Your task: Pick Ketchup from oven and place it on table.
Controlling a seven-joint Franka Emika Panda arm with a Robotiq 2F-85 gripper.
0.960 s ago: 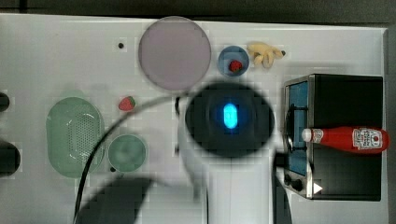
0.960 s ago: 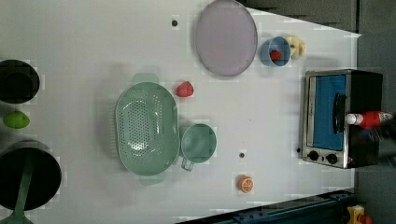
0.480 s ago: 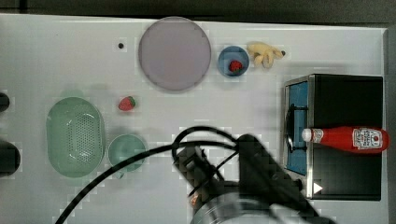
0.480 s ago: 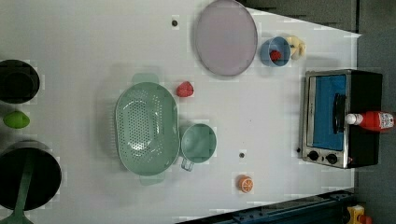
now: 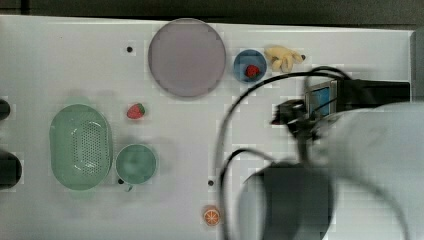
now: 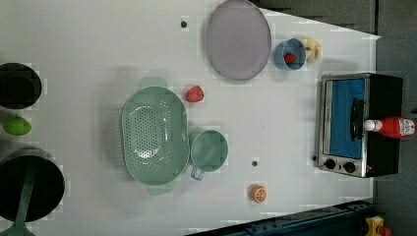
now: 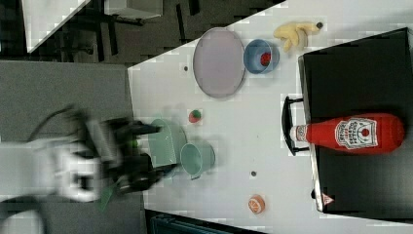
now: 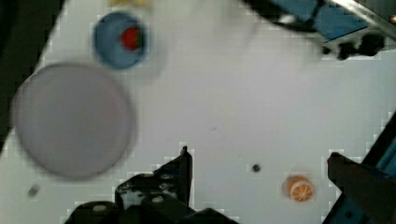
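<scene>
The gripper [image 8: 259, 157] is hanging over the white worktop [image 8: 233, 93] with its dark fingers [image 8: 183, 168] standing wide apart and gripping nothing. Under it in the wrist view, an orange slice [image 8: 299, 187] is lying near a small dark hole, and a purple plate [image 8: 72, 121] and a blue bowl [image 8: 119, 39] are sitting farther off. In the top view the blurred arm [image 5: 350, 165] is reaching across the oven [image 5: 320, 97]. The Ketchup [image 7: 355, 132] is lying on its side on the oven's black top, its white cap pointing toward the door handle. A green colander [image 6: 155, 135] is sitting well apart from the oven.
</scene>
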